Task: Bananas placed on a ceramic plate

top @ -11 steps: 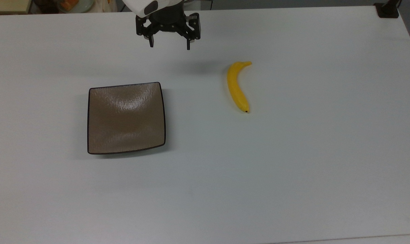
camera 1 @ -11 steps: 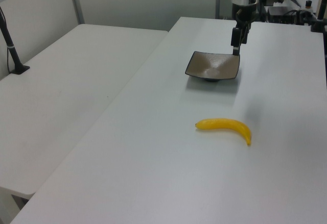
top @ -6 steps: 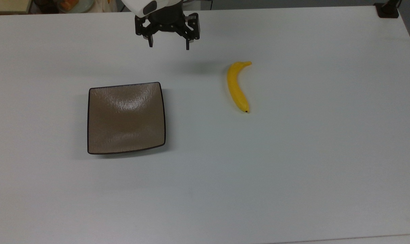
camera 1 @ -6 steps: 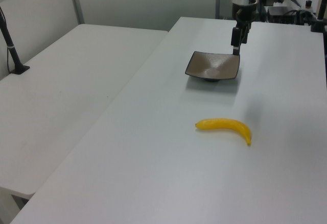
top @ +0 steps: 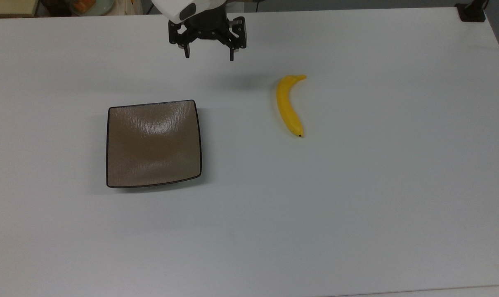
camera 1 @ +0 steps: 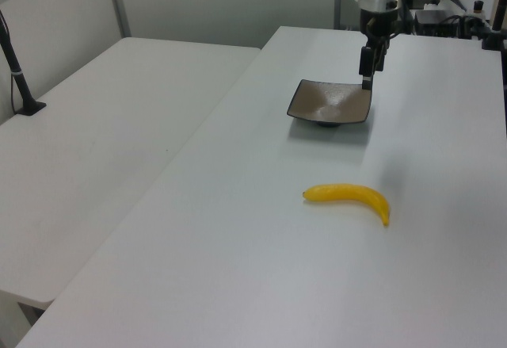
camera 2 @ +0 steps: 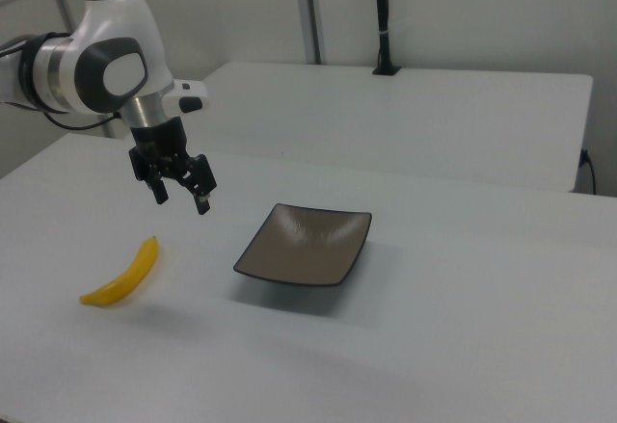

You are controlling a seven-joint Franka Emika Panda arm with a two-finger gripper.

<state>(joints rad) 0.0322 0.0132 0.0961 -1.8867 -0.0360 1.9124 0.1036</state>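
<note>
The banana lies flat on the white desk, a little right of centre in the upper half of the top view, its stem toward the frame's top and its small dark tip toward the bottom. In the left view it sits in the lower middle of the frame, and in the right view it is at the lower left.

The square brown plate rests on the desk left of centre in the top view, well apart from the banana, with nothing on it (a pale glare runs across its textured surface). In the right view the plate is at the middle of the frame.

The tool hangs above the desk near the top edge of the top view, between plate and banana in left-to-right terms and touching neither. Its two fingers are spread apart and grasp nothing. In the right view the tool is at the upper left, above the banana.
</note>
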